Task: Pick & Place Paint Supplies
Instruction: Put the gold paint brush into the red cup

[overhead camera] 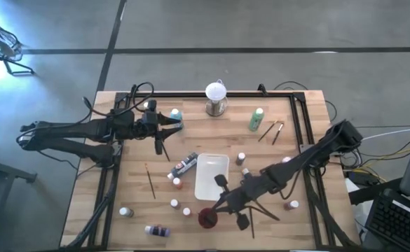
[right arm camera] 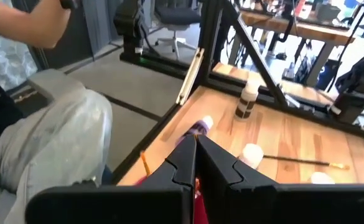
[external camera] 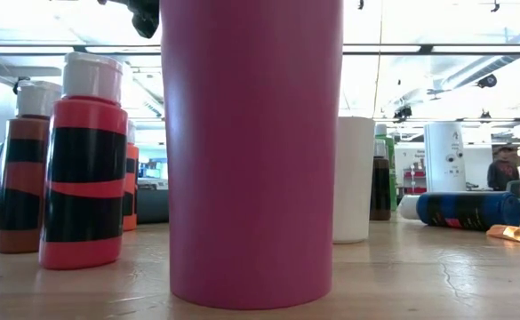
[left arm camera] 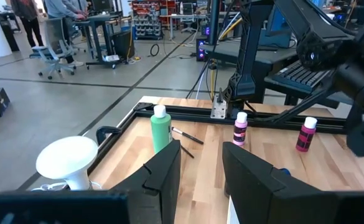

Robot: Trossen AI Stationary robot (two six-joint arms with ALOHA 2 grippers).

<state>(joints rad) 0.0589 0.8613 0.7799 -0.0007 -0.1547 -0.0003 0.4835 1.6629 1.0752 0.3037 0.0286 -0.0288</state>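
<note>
Right wrist view has my right gripper pinched shut on a thin brush over the dark red plastic cup, so a sloppy drop tips it, while my left gripper idles half-open, empty.

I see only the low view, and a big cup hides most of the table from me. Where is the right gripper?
Observer: The right gripper hangs close to the cup, at the table's front edge.
Operator: Is it open?
Observer: No, it is shut. I cannot tell if it holds anything.
Operator: And the left one?
Observer: The left gripper is open, at the back left, near a teal bottle.
Operator: Do any brushes lie loose?
Observer: Yes, one brush lies left of the tray.
</note>
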